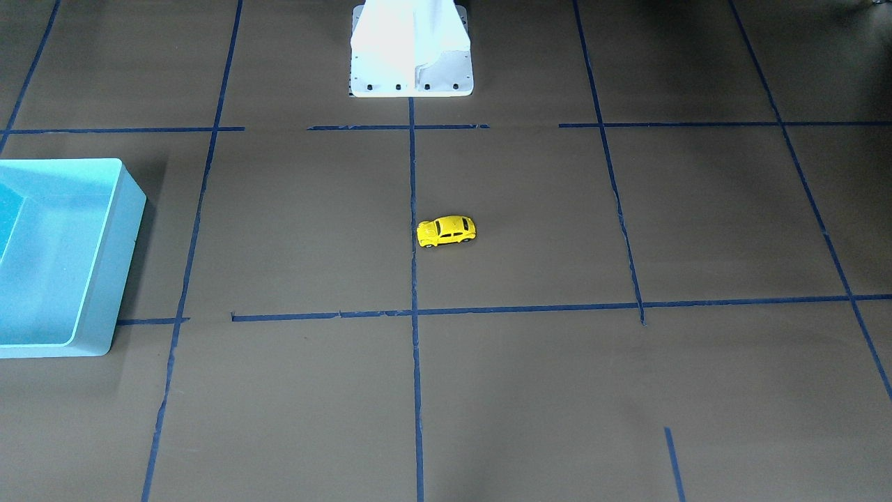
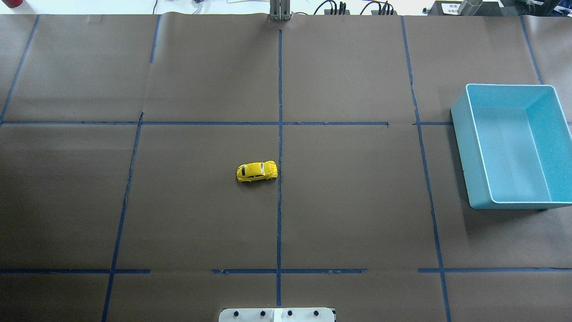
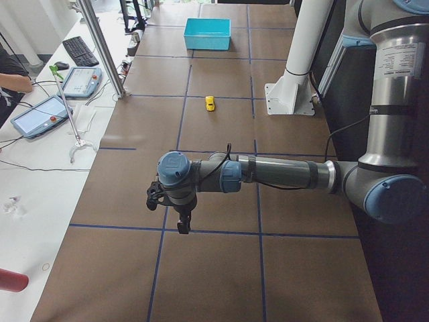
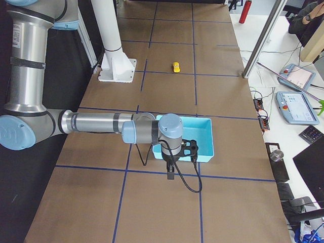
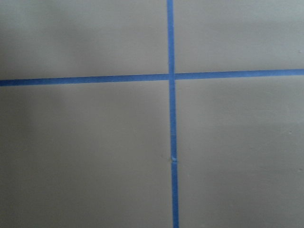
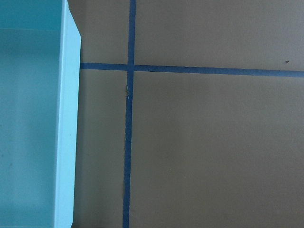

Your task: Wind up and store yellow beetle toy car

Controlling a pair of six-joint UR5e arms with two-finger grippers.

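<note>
The yellow beetle toy car (image 1: 447, 231) (image 2: 256, 171) stands alone on its wheels near the table's middle, beside the centre tape line; it looks small in the side views (image 3: 210, 103) (image 4: 176, 67). My left gripper (image 3: 182, 225) hangs above the table's left end, far from the car. My right gripper (image 4: 171, 174) hangs at the right end, by the blue bin (image 4: 202, 132). Both show only in the side views, so I cannot tell whether they are open or shut. Neither wrist view shows any fingers.
The light blue bin (image 2: 464, 152) (image 1: 104, 293) (image 3: 208, 41) sits empty at the table's right end; its wall (image 6: 66, 118) fills the left of the right wrist view. Blue tape lines grid the brown table. The white robot base (image 1: 411, 63) stands at the robot's edge.
</note>
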